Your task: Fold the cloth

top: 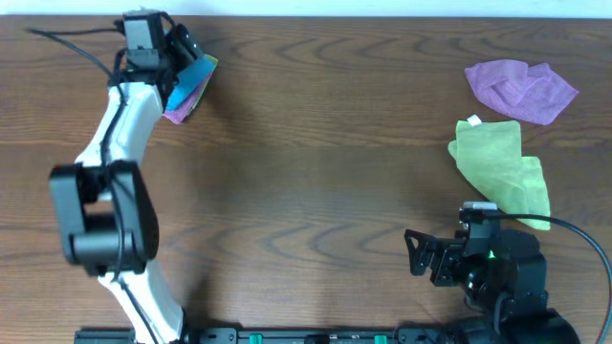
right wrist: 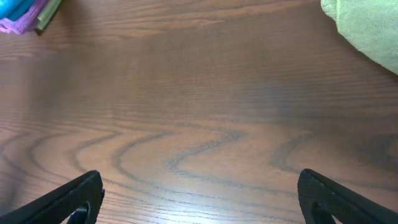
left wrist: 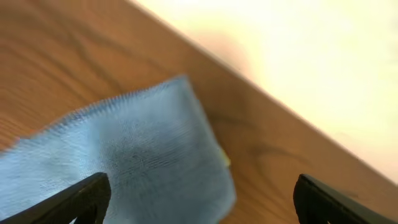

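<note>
A stack of folded cloths, blue (top: pixel 198 75) on top with green and purple edges beneath, lies at the table's far left. My left gripper (top: pixel 182 53) is open above it; in the left wrist view the blue cloth (left wrist: pixel 137 155) lies between and below the open fingers (left wrist: pixel 202 199), not gripped. A crumpled green cloth (top: pixel 502 167) and a crumpled purple cloth (top: pixel 521 88) lie at the right. My right gripper (top: pixel 421 256) is open and empty over bare table near the front right (right wrist: pixel 199 199). The green cloth's edge (right wrist: pixel 367 28) shows at its top right.
The table's far edge (left wrist: pixel 261 87) runs just behind the folded stack. The stack also shows small in the right wrist view (right wrist: pixel 25 14). The left arm (top: pixel 120 143) stretches along the left side of the table.
</note>
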### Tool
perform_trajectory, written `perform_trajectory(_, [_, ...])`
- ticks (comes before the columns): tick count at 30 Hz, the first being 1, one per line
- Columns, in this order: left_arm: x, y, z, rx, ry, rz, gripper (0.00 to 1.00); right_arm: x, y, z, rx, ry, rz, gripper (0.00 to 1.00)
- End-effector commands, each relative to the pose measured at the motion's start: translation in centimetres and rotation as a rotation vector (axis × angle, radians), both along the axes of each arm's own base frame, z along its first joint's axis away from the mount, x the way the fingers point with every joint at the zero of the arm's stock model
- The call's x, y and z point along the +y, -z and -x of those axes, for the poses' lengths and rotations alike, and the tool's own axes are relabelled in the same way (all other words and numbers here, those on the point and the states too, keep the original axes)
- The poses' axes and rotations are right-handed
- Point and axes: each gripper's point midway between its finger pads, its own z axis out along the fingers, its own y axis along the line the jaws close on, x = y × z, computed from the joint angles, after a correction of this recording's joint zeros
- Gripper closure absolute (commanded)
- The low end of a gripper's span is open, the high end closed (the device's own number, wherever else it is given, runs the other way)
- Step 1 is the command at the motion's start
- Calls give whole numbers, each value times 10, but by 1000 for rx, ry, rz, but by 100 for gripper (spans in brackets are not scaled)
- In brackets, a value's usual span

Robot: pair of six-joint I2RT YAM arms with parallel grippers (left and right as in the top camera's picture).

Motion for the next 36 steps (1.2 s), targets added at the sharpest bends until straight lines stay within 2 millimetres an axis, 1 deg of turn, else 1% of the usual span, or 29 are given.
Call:
perform_trajectory(1, [3, -65, 10, -95, 25, -44, 5, -2, 1, 0, 2, 19, -5, 1])
perform_trajectory(3, [2, -84, 22, -103, 28, -42, 5, -2, 1, 0, 2, 19, -5, 1])
perform_trajectory(6, [-1, -106, 41, -104, 38, -36, 5, -2, 1, 0, 2, 19, -5, 1])
perform_trajectory(9, [-3, -123, 63, -87, 58, -59, 5, -2, 1, 0, 2, 19, -5, 1])
perform_trajectory(11, [-4, -131, 81, -61, 65, -65, 5, -2, 1, 0, 2, 19, -5, 1])
perform_trajectory(16, [-7, -139, 134, 44, 100, -99, 5, -2, 1, 0, 2, 19, -5, 1])
perform_trajectory(18, [-5, -142, 158, 89, 118, -140, 5, -2, 1, 0, 2, 19, -5, 1])
perform_trajectory(20, [-5, -145, 181, 124, 112, -145, 5, -2, 1, 0, 2, 19, -5, 1])
perform_trajectory(21, [-7, -147, 198, 148, 119, -139, 5, -2, 1, 0, 2, 19, -5, 1])
perform_trajectory(23, [-11, -149, 223, 186, 147, -143, 5, -2, 1, 0, 2, 19, -5, 1])
perform_trajectory(24, [-12, -151, 236, 198, 151, -137, 5, -2, 1, 0, 2, 19, -5, 1])
perform_trajectory(30, [-17, -168, 303, 213, 161, -135, 5, -2, 1, 0, 2, 19, -5, 1])
perform_trajectory(32, [-17, -169, 322, 221, 160, -140, 5, -2, 1, 0, 2, 19, -5, 1])
perform_trajectory(33, [-16, -169, 336, 230, 153, -149, 5, -2, 1, 0, 2, 19, -5, 1])
perform_trajectory(35, [-13, -166, 357, 242, 137, -169, 5, -2, 1, 0, 2, 19, -5, 1])
perform_trajectory(36, [-11, -164, 364, 247, 131, -175, 5, -2, 1, 0, 2, 19, -5, 1])
